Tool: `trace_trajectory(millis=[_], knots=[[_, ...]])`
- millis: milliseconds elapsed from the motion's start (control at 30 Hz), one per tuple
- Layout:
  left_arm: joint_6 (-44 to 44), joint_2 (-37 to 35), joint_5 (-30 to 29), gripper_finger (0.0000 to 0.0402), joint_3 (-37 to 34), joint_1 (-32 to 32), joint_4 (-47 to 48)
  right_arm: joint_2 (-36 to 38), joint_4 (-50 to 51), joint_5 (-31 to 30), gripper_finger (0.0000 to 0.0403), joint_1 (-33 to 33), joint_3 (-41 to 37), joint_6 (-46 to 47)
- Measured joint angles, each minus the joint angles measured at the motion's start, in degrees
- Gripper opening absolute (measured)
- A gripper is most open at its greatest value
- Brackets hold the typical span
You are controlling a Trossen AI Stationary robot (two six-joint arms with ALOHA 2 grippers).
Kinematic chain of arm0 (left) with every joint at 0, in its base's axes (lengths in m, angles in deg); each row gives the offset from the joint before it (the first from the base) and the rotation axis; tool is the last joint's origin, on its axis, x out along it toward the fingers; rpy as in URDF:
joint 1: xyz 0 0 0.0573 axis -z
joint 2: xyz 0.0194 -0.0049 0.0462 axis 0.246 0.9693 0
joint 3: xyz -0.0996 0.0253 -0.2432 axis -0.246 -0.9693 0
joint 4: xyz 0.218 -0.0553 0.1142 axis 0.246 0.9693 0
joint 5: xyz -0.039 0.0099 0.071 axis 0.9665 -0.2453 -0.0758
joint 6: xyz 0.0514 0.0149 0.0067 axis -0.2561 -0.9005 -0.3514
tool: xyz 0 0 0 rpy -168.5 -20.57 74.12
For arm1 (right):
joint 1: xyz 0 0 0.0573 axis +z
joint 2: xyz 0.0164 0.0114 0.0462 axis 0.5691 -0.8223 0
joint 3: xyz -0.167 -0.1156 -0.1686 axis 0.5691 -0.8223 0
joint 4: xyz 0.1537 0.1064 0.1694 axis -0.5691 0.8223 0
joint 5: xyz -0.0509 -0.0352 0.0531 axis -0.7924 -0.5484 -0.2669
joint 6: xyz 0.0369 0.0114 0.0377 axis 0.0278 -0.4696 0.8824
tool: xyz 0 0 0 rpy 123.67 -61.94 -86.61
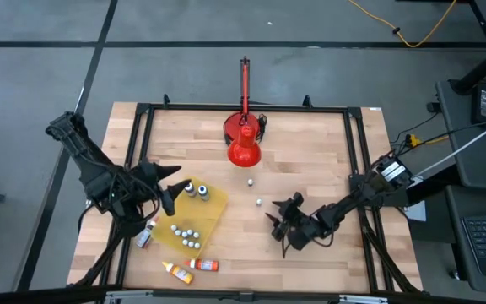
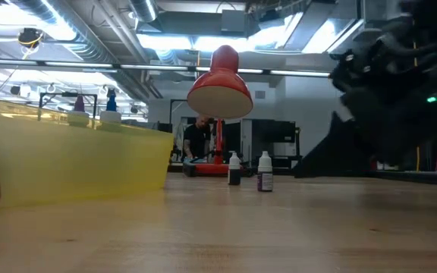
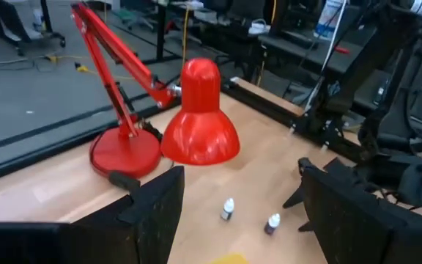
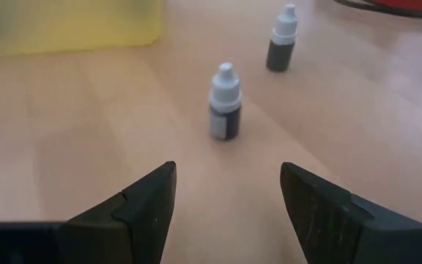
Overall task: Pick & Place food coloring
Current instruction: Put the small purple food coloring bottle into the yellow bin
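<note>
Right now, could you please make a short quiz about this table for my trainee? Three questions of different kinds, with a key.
1. True or false: the right gripper is shut on a bottle.
2. Where do the two dark upright bottles, near bottle and far bottle, stand? A) inside the yellow tray B) on the bare wood, between the red lamp and the right gripper C) on the lamp's base
3. Fill in: the left gripper is over the ____ tray.

Key: 1 false; 2 B; 3 yellow.
</note>
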Motion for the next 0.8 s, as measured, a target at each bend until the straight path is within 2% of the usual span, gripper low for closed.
trace_trajectory(millis=[167,433,800], knots=[[-0.46,0.00,-0.17,0.0262,0.00,-1.08,-0.51,0.02,-1.05,3.44,0.0245,-3.72,-0.14,-4.73],[-1.47,0.00,0.82,0.0261,0.00,-2.23,-0.50,-2.11,-8.61,12.26,0.0245,-8.23,-0.12,-14.08],[-1.94,0.00,1.42,0.0261,0.00,-2.21,-0.51,-3.72,-12.86,14.49,0.0243,-10.49,-0.10,-17.40]])
